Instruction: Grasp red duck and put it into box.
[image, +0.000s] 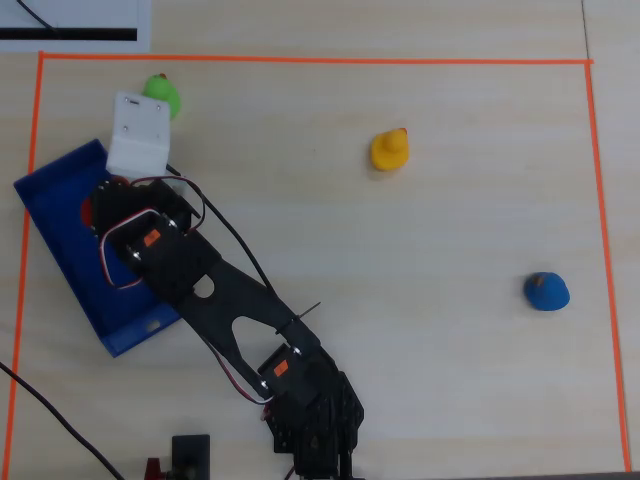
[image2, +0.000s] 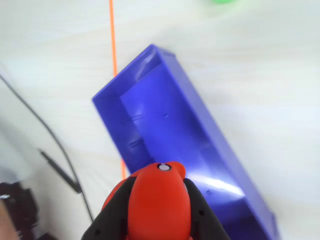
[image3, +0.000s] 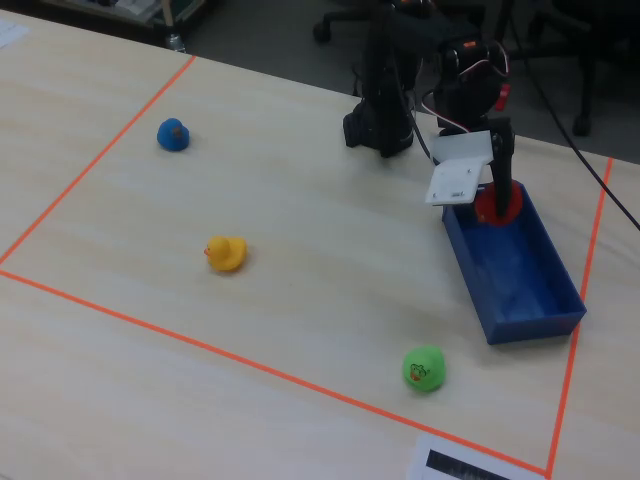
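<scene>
I am holding the red duck (image2: 159, 202) clamped between the two dark fingers (image2: 114, 212) of the hand (image2: 159, 210), which is closed snugly on its sides. In the wrist view the duck is hanging over the near end of the blue box (image2: 185, 130); in the fixed view it is sitting at the box's far end, just above the rim. To release well I am judging I should edge slightly further inside the walls, lower a little, then open slowly so the duck is not bouncing out. Green duck (image3: 424, 368), yellow duck (image3: 226, 252) and a blue one (image3: 172, 134) are lying well apart on the tabletop (image3: 300, 200).
</scene>
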